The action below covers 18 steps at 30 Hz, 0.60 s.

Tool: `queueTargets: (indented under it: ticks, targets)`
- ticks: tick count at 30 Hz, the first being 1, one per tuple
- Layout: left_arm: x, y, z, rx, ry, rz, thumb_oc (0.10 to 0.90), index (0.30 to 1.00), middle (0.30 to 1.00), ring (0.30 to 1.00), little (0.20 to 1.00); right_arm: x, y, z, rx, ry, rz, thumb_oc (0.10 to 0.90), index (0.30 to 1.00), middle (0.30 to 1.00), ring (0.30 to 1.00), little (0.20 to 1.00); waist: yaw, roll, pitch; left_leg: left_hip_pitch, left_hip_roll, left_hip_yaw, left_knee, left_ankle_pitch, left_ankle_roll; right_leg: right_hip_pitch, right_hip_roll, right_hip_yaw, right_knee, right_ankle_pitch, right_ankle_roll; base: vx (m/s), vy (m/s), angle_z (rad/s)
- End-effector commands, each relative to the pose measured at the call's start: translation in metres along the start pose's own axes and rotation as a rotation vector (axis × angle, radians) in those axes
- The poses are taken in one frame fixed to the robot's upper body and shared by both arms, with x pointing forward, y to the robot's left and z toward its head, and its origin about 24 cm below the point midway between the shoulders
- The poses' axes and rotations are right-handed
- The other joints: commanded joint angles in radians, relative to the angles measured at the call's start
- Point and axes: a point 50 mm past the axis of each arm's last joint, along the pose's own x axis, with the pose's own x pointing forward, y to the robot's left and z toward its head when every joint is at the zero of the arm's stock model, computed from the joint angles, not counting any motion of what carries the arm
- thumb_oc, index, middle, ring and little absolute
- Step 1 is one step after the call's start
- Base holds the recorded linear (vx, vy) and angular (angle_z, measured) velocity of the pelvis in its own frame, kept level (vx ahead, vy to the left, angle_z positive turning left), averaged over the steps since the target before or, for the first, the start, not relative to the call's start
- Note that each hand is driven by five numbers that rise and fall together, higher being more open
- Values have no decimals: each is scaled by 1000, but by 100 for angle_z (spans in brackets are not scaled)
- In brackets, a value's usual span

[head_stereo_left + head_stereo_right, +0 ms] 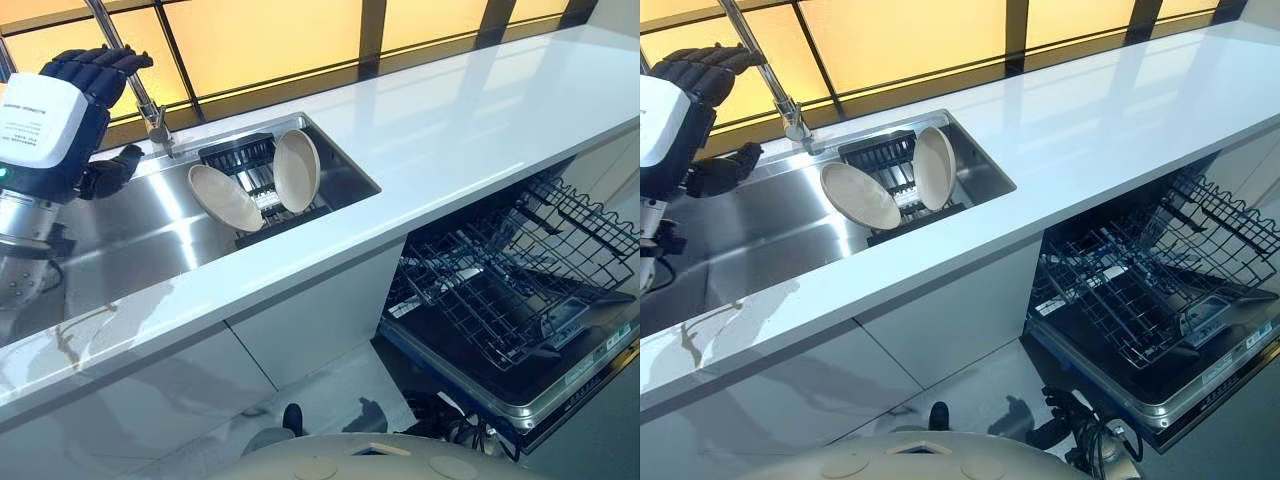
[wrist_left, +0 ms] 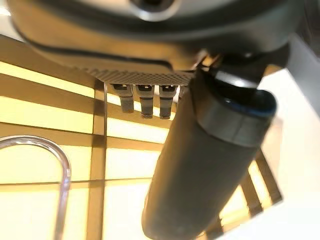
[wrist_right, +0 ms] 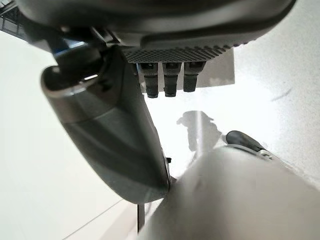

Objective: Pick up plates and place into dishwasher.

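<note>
Left hand: We are seeing our left hand (image 1: pixel 85 110) hanging up high over the left end of the sink, close to the tap. Its fingers are staying loose and spread, with the thumb sticking out, and they are gripping nothing. In the left wrist view the thumb (image 2: pixel 200 165) is pointing at the window and nothing is lying between it and the fingers.

Tap: The tap (image 1: pixel 140 95) is standing at the back edge of the sink, just beside our left hand.

Sink: The shiny metal sink (image 1: pixel 130 240) is sitting in the white counter (image 1: pixel 480 130).

Plates: Two pale plates are leaning in the black rack (image 1: pixel 240 160) at the right end of the sink. The left plate (image 1: pixel 225 197) is tilting back, and the right plate (image 1: pixel 297 170) is standing almost straight up just beside it. Both are sitting well apart from our left hand's fingers, with bare sink between.

Dishwasher: The dishwasher (image 1: pixel 510 370) is standing open under the right part of the counter. Its wire basket (image 1: pixel 500 280) is pulled out.

Right hand: In the right wrist view our right hand (image 3: pixel 120 130) is hanging low over the floor. Its fingers are hanging loose and gripping nothing.
</note>
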Motion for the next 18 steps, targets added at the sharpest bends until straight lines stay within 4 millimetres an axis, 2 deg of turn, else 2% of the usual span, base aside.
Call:
queueTargets:
  ticks: [1,4,7,12,18]
  targets:
    - [29,37,-20,165,26,62,800,900,900,900,900,-2,-18,29,-61,-114,-15,800,900,900,900,900,-35,0,-6,130,-94,56,12,-244,51,-150,16,29,7,98,42,0,0,0]
    - [39,24,-23,205,40,-169,800,900,900,900,900,-1,-22,30,-73,-109,-13,800,900,900,900,900,-47,10,-8,133,-96,66,12,-245,53,-152,18,35,8,100,46,12,22,0]
    - [42,13,-24,202,64,-269,800,900,900,900,900,0,-23,29,-77,-103,-14,800,900,900,900,900,-53,15,-5,134,-97,71,13,-247,55,-154,17,37,10,102,50,2,19,-9]
    - [51,7,-31,197,93,-356,800,900,900,900,900,0,-26,22,-91,-93,-14,800,900,900,900,900,-65,19,-3,138,-98,84,15,-250,58,-155,18,43,10,104,54,7,15,-6]
    - [60,0,-29,171,81,-406,800,900,900,900,900,2,-29,20,-90,-92,-17,800,900,900,900,900,-69,21,-1,138,-99,89,16,-253,60,-157,21,50,11,105,56,6,8,-4]
